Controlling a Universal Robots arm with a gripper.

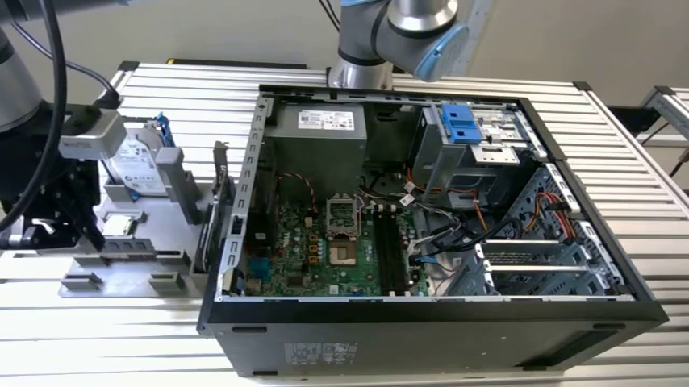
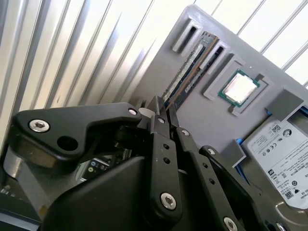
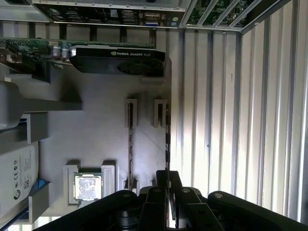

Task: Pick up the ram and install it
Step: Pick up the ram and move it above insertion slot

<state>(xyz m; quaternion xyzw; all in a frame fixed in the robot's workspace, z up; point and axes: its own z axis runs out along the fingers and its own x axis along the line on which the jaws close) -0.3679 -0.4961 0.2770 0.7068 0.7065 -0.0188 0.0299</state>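
Note:
The ram (image 2: 190, 67) is a slim, long stick held on edge above the grey parts holder (image 2: 207, 120). A second stick stands just beside it. My gripper (image 2: 163, 107) sits at the near end of the ram, its black fingers pinched close on the thin edge (image 3: 167, 139). In the first wrist view the ram runs straight into the narrow gap at the gripper (image 3: 168, 174). In the exterior view the gripper (image 1: 92, 238) hangs over the holder (image 1: 119, 274) at the exterior view's left. The motherboard's black slots (image 1: 393, 250) lie inside the open computer case (image 1: 431, 314).
A square silver processor chip (image 2: 239, 88) and a hard drive (image 2: 284, 149) with blue brackets share the holder. A graphics card (image 3: 118, 57) stands between the holder and the case. The ribbed metal table (image 1: 161, 89) carries everything.

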